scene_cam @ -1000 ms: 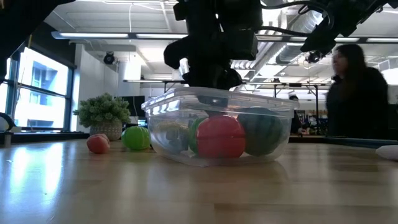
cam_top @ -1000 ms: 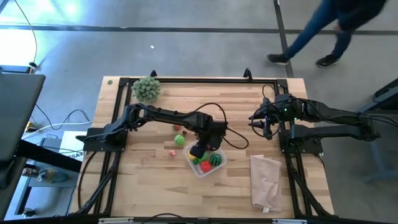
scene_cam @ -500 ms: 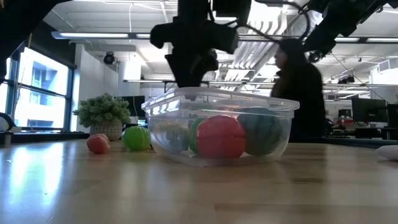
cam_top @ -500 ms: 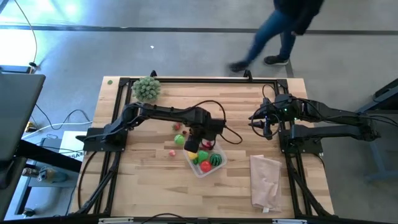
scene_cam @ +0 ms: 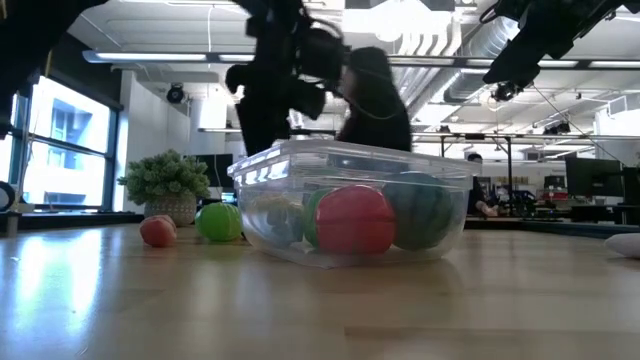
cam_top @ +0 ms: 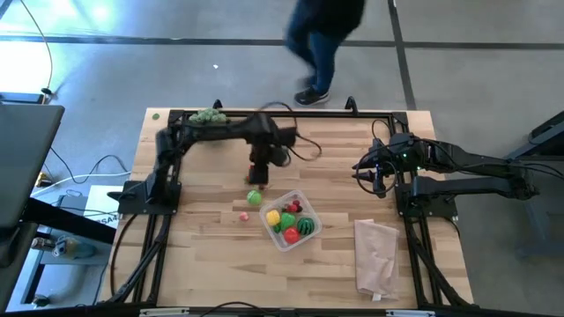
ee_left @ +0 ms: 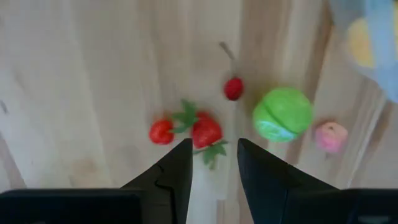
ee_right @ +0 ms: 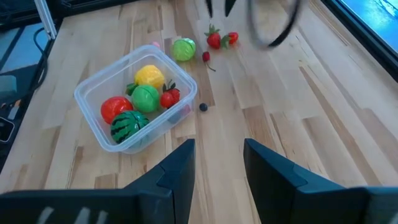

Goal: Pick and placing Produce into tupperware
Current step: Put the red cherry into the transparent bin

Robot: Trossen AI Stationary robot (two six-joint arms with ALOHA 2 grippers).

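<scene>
The clear tupperware [cam_top: 291,220] [ee_right: 134,102] stands on the table and holds a yellow piece, a green piece, a red ball, a small red berry and the striped watermelon ball [ee_right: 126,123]. Loose on the wood to its far left lie a green ball [ee_left: 283,114], a pink piece [ee_left: 331,137], a small cherry [ee_left: 233,88] and two leafy strawberries [ee_left: 186,127]. My left gripper [ee_left: 214,144] [cam_top: 258,172] is open, pointing down above the strawberries and touching nothing. My right gripper [ee_right: 217,146] [cam_top: 366,173] waits open at the table's right side.
A grey-green bushy ball [cam_top: 207,119] sits at the far left corner, partly under my left arm. A pale pinkish bag [cam_top: 376,255] lies near the right near corner. A small dark bit [ee_right: 203,107] lies by the tupperware. A person [cam_top: 322,35] walks beyond the far edge.
My left gripper has risen out of the tupperware and swung toward the table's far edge and slightly left, ending above the loose strawberries. The tupperware and its contents have stayed in place. The person beyond the table has walked from right to left.
</scene>
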